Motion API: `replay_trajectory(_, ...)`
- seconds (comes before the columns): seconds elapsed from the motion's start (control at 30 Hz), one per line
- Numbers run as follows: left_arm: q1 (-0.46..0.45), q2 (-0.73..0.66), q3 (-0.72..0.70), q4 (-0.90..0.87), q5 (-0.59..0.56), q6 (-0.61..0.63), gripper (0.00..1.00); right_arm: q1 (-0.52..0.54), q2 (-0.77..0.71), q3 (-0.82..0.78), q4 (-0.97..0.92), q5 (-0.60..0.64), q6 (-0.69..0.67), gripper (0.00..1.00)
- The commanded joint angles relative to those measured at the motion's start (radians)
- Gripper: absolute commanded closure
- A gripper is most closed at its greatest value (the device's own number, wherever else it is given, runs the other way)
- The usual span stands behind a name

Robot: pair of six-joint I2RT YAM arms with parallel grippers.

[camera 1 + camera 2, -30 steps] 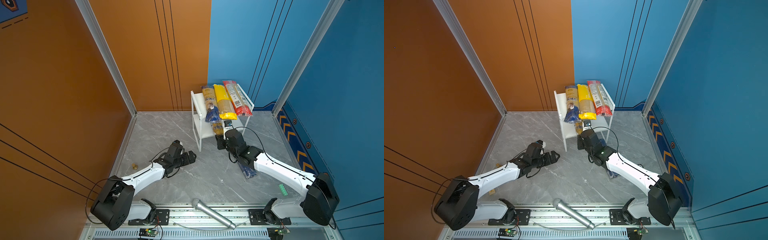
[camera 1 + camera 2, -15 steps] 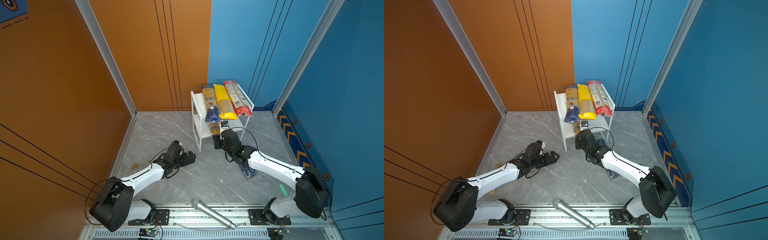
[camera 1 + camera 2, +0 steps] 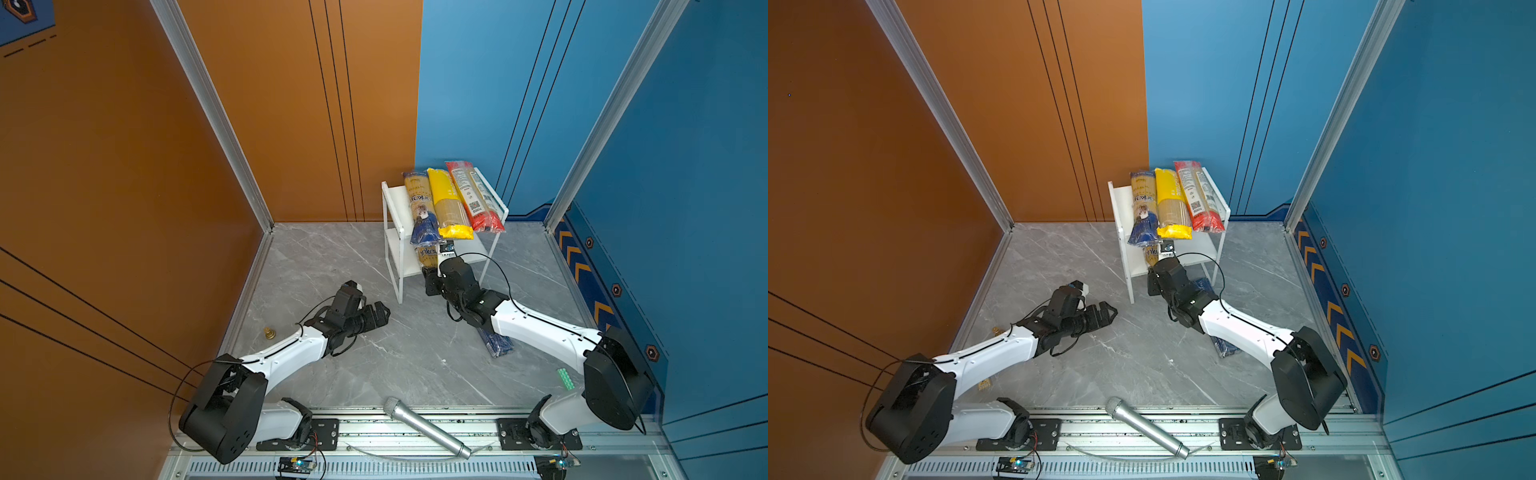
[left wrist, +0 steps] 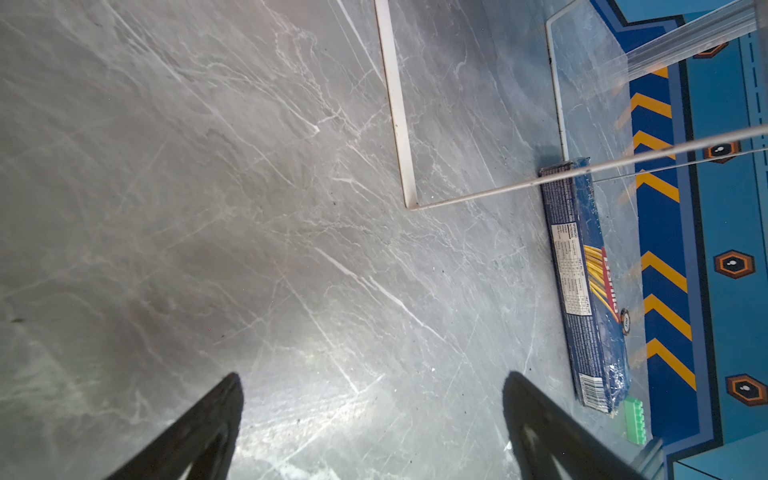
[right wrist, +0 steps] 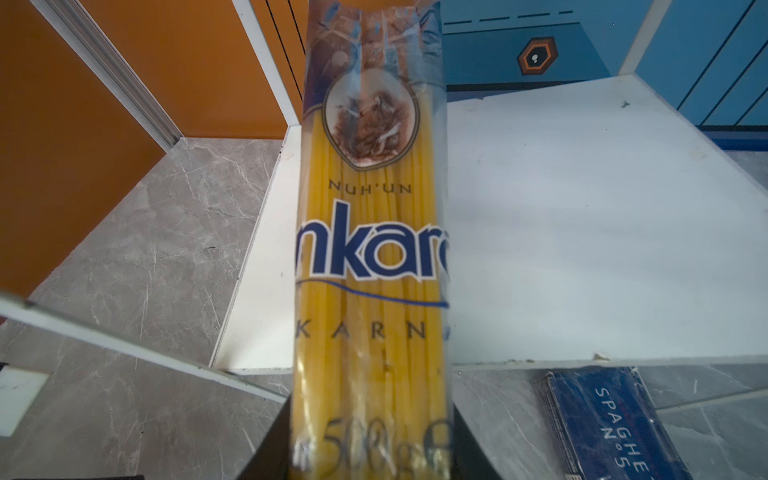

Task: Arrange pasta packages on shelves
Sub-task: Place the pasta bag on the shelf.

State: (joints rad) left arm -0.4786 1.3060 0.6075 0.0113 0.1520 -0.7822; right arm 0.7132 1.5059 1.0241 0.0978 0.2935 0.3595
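Right gripper [image 3: 430, 276], clamped on the ankara spaghetti bag's [image 5: 370, 249] near end over the lower shelf's [image 5: 582, 228] left side, should slide it in level and straight, while the left gripper [image 3: 380, 312] hangs wide open, empty.

**Three shelved, one held, one down**

The white two-tier shelves [image 3: 395, 203] carry three spaghetti bags side by side on the top board, near ends overhanging: an ankara bag [image 3: 420, 212], the yellow bag [image 3: 446, 205] and the red bag [image 3: 473, 199]. My right gripper [image 5: 370, 449] pinches the second ankara bag [image 5: 370, 249], which runs lengthwise over the lower board. The dark blue Barilla bag [image 4: 586, 282] lies flat on the floor [image 4: 249, 208] beside the rack's leg.
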Motion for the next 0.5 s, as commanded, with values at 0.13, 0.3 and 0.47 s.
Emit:
replay_trajectory(0.13, 0.009, -0.019, -0.017, -0.004, 0.018, 0.017, 0.02, -0.031, -0.01, 0.06, 0.194, 0.054, 0.008, 1.0)
replay_trajectory(0.3, 0.011, -0.018, -0.017, -0.004, 0.018, 0.017, 0.02, -0.042, -0.01, 0.046, 0.221, 0.059, 0.009, 1.0)
replay_trajectory(0.47, 0.013, -0.017, -0.017, -0.004, 0.017, 0.017, 0.02, -0.05, -0.006, 0.044, 0.236, 0.054, 0.01, 1.0)
